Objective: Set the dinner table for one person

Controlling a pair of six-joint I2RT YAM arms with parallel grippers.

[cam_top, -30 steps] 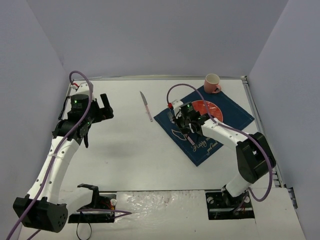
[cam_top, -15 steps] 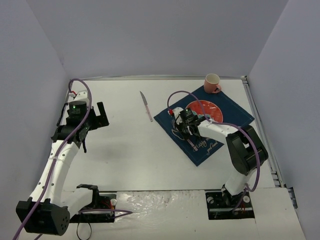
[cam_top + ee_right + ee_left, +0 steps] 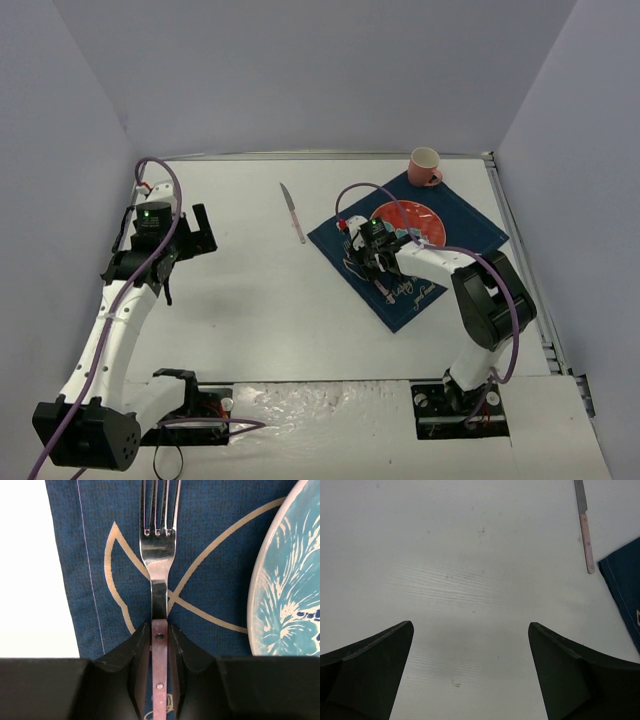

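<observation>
The right tool is pinching the fork by its handle, the fork lying on the blue cloth beside the plate on the tabletop. Opening gently and lifting straight should avoid dragging it. The left tool is hanging open.

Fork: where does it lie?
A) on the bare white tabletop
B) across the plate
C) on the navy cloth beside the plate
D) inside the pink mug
C: the fork rests flat on the navy cloth, with the plate just to one side.
</observation>
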